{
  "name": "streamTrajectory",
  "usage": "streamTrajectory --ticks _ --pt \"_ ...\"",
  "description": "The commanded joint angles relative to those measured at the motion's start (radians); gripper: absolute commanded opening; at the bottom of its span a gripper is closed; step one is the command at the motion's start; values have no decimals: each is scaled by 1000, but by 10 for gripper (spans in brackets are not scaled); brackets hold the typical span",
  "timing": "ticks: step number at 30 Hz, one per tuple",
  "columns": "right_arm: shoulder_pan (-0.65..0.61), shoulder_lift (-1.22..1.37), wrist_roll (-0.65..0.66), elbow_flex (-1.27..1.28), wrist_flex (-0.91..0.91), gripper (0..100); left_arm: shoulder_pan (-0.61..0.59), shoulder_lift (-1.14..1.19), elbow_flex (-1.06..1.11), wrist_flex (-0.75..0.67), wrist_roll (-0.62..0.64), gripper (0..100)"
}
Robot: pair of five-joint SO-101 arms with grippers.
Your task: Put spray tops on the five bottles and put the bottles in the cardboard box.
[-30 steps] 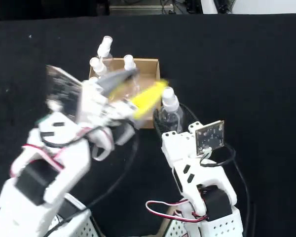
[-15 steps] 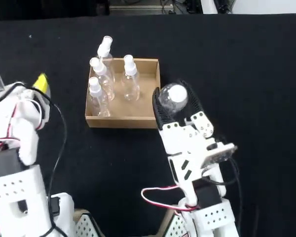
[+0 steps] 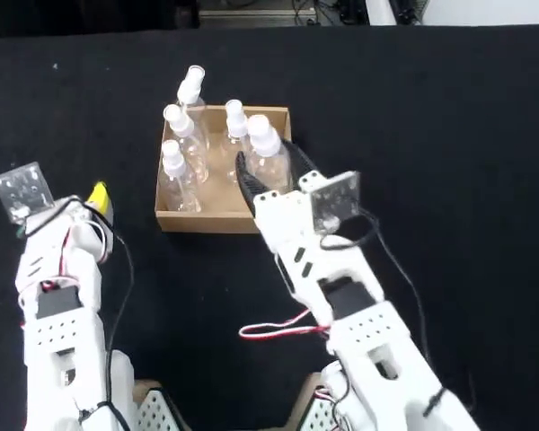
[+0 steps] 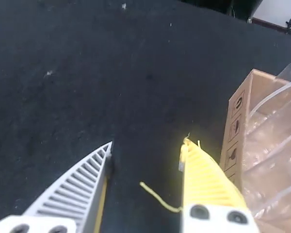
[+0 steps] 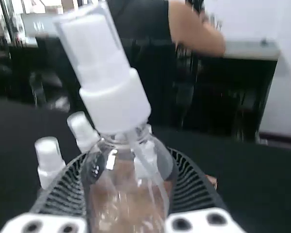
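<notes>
Counting it up, I get five out of five capped. Four bottles (image 3: pixel 174 172) are in the box (image 3: pixel 207 220), all with white sprayers on, and the fifth bottle (image 3: pixel 266 160) has its spray top (image 3: pixel 260 133) on too. So the capping part looks done to me, and what's left is the drop-off of that last one.

The right gripper (image 3: pixel 269 169) has its black jaws closed around the fifth bottle's body. It holds the bottle upright over the right side of the box, just inside the right wall. The left gripper (image 4: pixel 146 144) sits well off to the left of the box with its jaws partly open. There's nothing between them, just bare table (image 4: pixel 87 73) underneath.

Stuff I can't work out:
- **Fifth bottle's base:** I can't tell if it's already touching the box floor or hanging above it, since the gripper and arm cover its lower end in the high view.
- **Far-left bottle:** The one at the far-left corner of the box pokes its sprayer past the far wall. Its base is behind the others, so I can't say if it's seated properly or leaning.
- **Clear bodies:** They nearly vanish against the cardboard, so how the four are spaced is a guess.
- **Left wrist view:** The box is cut off at one corner wall, with just a smear of clear plastic beside it.
- **Right wrist view:** The jaws block whatever lies under the held bottle.
</notes>
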Motion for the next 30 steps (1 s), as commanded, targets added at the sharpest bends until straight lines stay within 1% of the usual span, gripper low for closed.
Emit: streamTrajectory --ticks 1,3,7,15,18,21,24,30 --pt "-14 82 -2 -59 -178 11 -2 -17 58 -161 11 202" --pt "-11 160 -2 -38 -333 10 -2 -14 87 -206 26 202" --pt "-11 383 -2 -27 -597 10 -2 -14 125 -262 123 202" --pt "-9 828 2 -56 -1062 10 -2 -8 140 -281 135 202" --pt "-8 957 2 -91 -1160 10 -2 -8 140 -281 133 202" --pt "14 1070 -2 -148 -1215 10 -2 -8 140 -281 130 202" --pt "41 1150 -2 -193 -1249 10 -2 -8 142 -281 129 202" --pt "32 1213 2 -205 -1264 11 -2 -8 142 -281 129 202"
